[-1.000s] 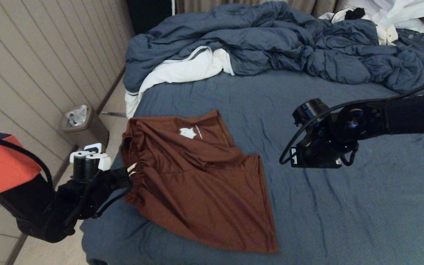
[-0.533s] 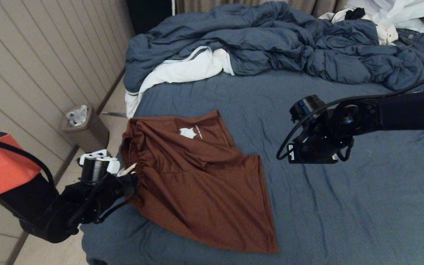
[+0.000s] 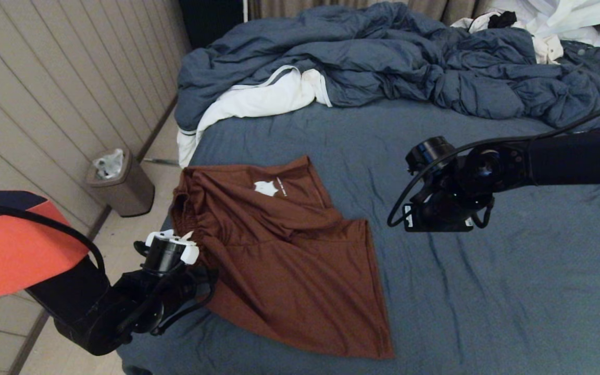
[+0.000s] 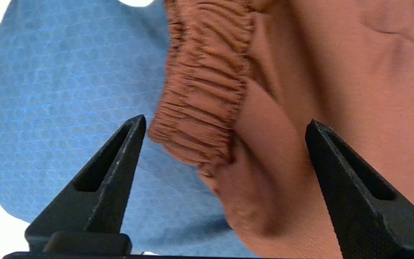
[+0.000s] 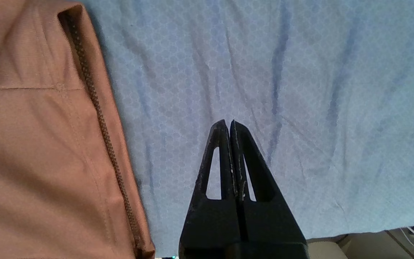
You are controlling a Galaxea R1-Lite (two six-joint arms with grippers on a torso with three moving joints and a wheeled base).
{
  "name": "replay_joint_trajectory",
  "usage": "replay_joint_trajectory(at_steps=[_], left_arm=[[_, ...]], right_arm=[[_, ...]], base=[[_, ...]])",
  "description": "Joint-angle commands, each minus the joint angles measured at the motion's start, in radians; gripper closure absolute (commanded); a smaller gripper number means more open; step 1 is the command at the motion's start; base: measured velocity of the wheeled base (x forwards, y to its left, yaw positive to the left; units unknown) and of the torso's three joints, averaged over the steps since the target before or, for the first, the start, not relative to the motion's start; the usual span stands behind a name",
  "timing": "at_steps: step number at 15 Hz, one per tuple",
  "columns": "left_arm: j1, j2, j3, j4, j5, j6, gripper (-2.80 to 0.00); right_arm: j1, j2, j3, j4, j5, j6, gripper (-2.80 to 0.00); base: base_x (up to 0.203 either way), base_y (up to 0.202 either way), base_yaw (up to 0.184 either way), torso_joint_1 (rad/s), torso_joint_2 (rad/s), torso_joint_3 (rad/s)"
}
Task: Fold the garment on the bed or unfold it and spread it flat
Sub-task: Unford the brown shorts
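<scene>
Shorts (image 3: 284,260) rumpled on bed (image 3: 487,312); L tool (image 4: 225,124) gaping at waistband, R tool (image 5: 230,124) closed. Risk: pinches sheet too.

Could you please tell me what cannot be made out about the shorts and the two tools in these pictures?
- Head view: the left tool is hidden behind its own wrist; the near waistband corner of the shorts is covered too.
- Head view: the right tool is hidden under its arm.
- Head view: the logo's text is too small to read.
- Left wrist view: the fabric nearest the camera is blurred.
- Right wrist view: the shorts are cut off by the edge.
</scene>
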State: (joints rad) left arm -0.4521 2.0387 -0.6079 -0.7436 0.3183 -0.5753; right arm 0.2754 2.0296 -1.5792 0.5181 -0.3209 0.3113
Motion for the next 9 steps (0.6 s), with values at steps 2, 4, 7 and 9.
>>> replay_joint_trajectory(at_steps=[2, 4, 7, 9], left_arm=[[-0.005, 0.012, -0.004, -0.005, 0.004, -0.012, -2.80], [-0.005, 0.014, -0.006, -0.005, 0.005, -0.016, 0.00], [-0.004, 0.032, -0.011, -0.011, 0.010, -0.017, 0.00], [-0.005, 0.032, -0.009, -0.010, 0.010, -0.020, 0.00]], right_arm=[[0.002, -0.002, -0.007, 0.003, -0.001, 0.002, 0.00], [0.003, -0.003, -0.005, 0.003, -0.001, 0.002, 0.00], [0.008, -0.003, -0.004, 0.003, -0.001, 0.003, 0.00], [0.014, -0.003, -0.008, 0.003, -0.003, 0.000, 0.00]], base=[[0.000, 0.000, 0.000, 0.000, 0.00, 0.000], [0.000, 0.000, 0.000, 0.000, 0.00, 0.000], [0.000, 0.000, 0.000, 0.000, 0.00, 0.000], [0.000, 0.000, 0.000, 0.000, 0.00, 0.000]])
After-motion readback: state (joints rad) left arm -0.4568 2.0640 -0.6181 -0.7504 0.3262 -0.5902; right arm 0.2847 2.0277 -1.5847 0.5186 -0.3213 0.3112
